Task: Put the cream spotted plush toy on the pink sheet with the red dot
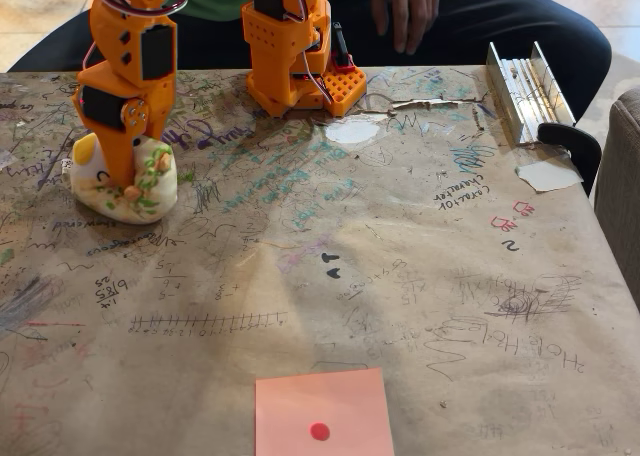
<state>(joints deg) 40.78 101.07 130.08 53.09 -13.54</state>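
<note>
- The orange plastic tool [127,166] presses down into the rounded cream spotted plush toy [145,191] near the desk's [420,276] left edge; its fingertips are hidden, so its spread cannot be told.
- The square salmon-pink paper sheet with the red dot [322,413] lies at the near edge, its lower part cut off.

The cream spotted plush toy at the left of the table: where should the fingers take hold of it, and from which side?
Probably from above, across the rounded middle of the cream spotted plush toy. It sits low on the table, soft and dome-shaped, so its flanks offer a squeezable width. The gripper is already at its top.
</note>
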